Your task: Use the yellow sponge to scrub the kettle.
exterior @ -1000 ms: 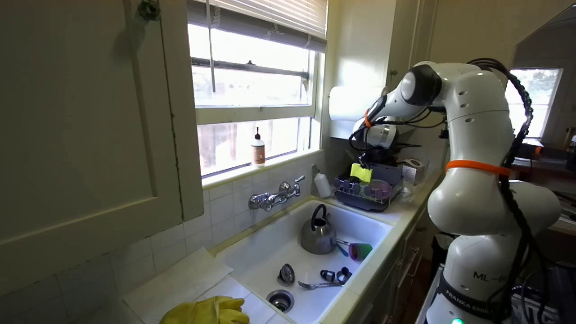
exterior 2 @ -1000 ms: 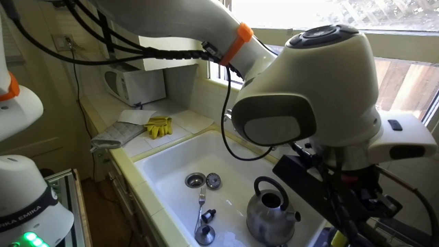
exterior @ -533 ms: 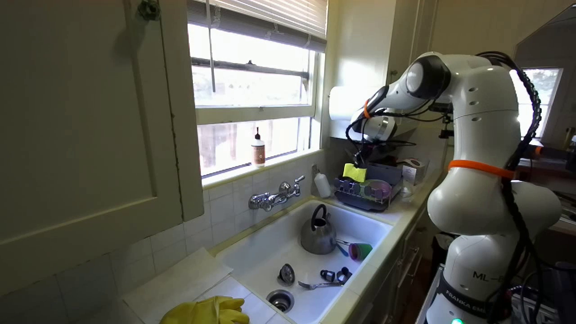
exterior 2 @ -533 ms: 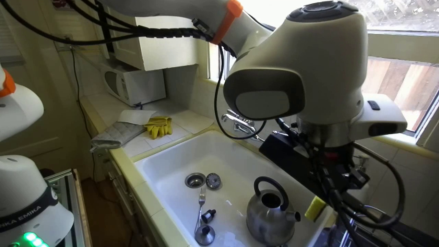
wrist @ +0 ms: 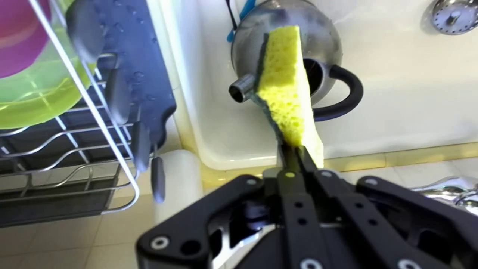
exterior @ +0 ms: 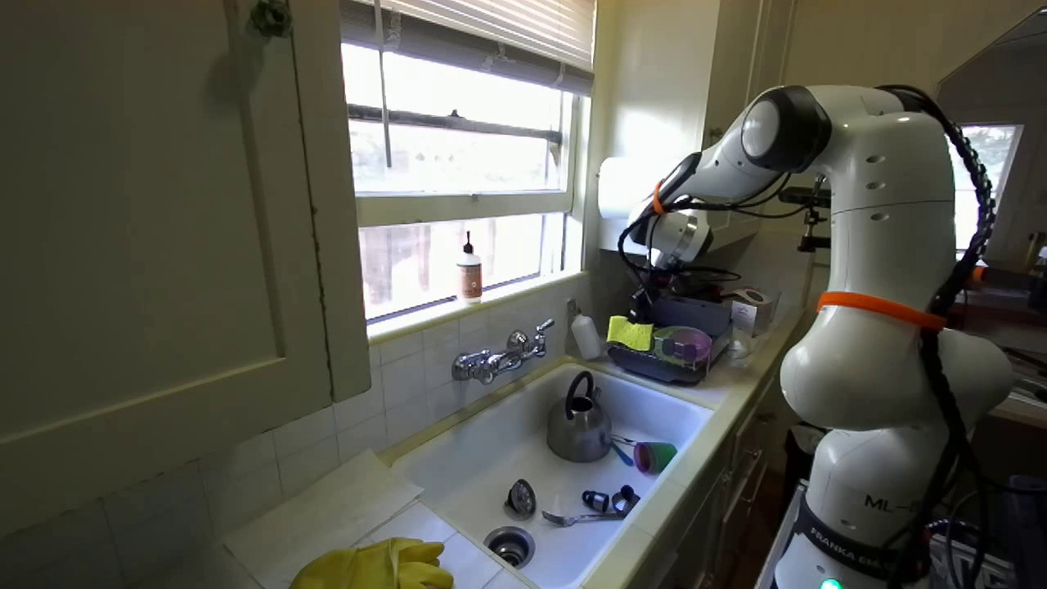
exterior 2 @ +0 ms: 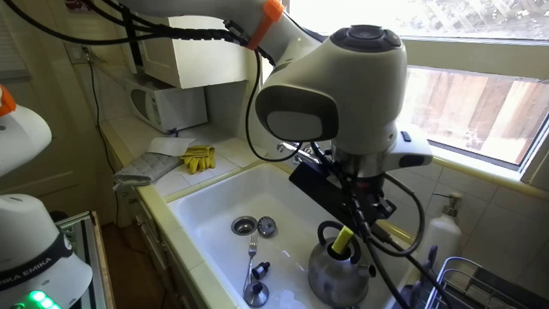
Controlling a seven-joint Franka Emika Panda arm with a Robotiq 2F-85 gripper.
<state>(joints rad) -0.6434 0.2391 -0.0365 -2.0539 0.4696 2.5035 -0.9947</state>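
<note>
The yellow sponge (wrist: 283,82) has a dark scouring layer on one side. My gripper (wrist: 294,148) is shut on its near end. The sponge sticks out beyond the fingers, also seen in both exterior views (exterior: 630,334) (exterior 2: 342,240). The steel kettle (exterior: 579,433) stands upright in the white sink, its black handle up. In an exterior view the kettle (exterior 2: 336,279) lies behind the sponge, which overlaps its opening. In the wrist view the sponge partly covers the kettle (wrist: 254,33) near its spout. The sponge is above the kettle's height, with no contact visible.
A dish rack (exterior: 667,364) with colored bowls stands beside the sink's far end. A white soap bottle (exterior 2: 441,234) is by the wall. The faucet (exterior: 499,360) juts from the wall. A cup (exterior: 654,458), a fork (exterior: 577,519) and a strainer (exterior 2: 266,226) lie in the sink.
My gripper has carried the sponge from over the dish rack toward the sink and kettle, leftward in both exterior views and a little lower in one. The kettle has not moved.
</note>
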